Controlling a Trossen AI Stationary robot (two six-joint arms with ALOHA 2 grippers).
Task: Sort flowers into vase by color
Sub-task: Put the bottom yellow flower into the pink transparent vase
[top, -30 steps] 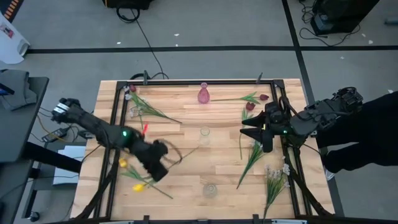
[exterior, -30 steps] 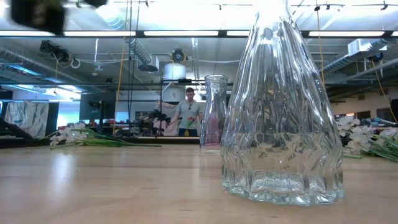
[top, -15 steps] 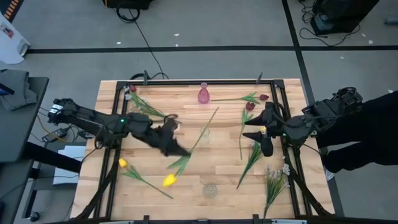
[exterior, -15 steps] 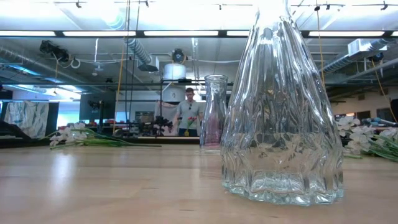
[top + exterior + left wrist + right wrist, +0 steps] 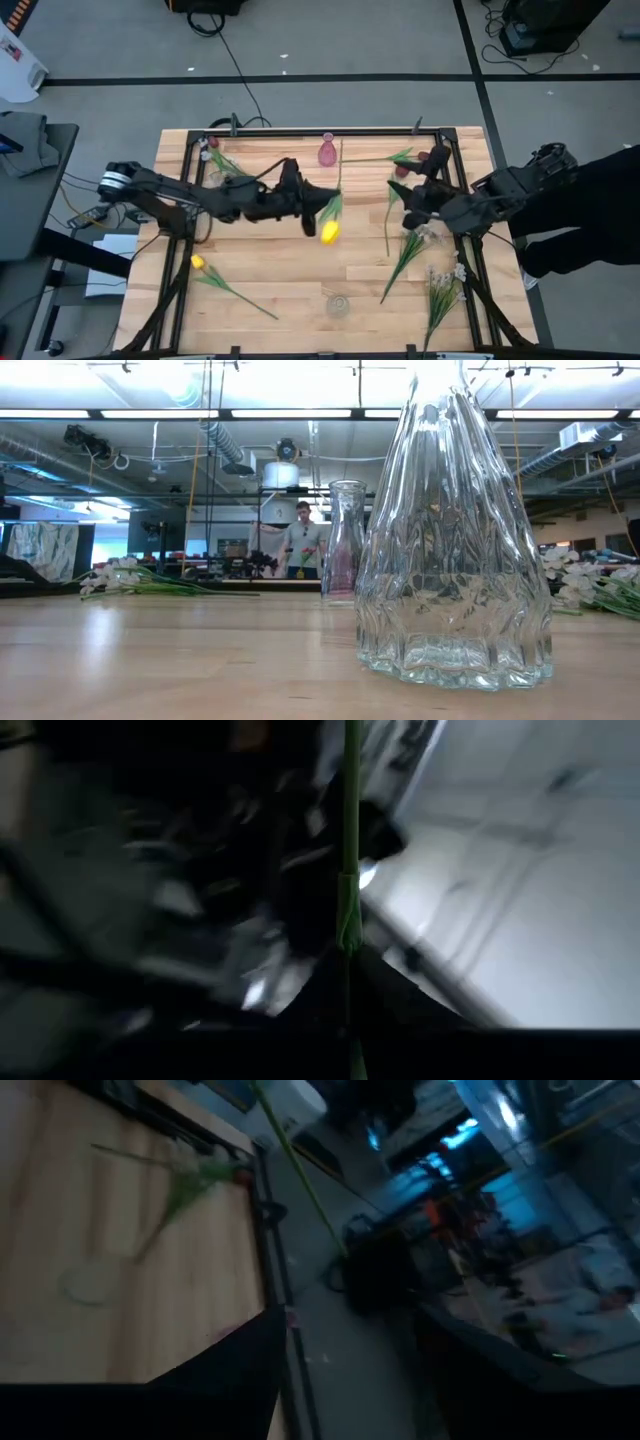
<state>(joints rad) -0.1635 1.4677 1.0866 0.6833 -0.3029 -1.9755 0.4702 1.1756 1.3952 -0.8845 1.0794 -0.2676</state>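
Left gripper (image 5: 308,199), frame centre: clamped on yellow tulip (image 5: 329,231), head down beside clear vase (image 5: 329,212). Right gripper (image 5: 411,203), right of centre: parted, nothing held. Pink vase (image 5: 327,153), lower vase (image 5: 338,304): apparently unfilled. Remaining flowers (image 5: 405,250) on table (image 5: 300,270); sorting barely begun.

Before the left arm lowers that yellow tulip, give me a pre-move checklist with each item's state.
1. Left gripper shut on the yellow tulip's green stem: ok.
2. Bloom hangs downward, stem end up; wrong way for insertion: not ok.
3. Small clear glass vase upright below the tulip: cannot tell, partly hidden.
4. Right gripper open, apart from the tulip, by the table's right side: ok.
5. Pink glass vase standing at the far edge: ok.
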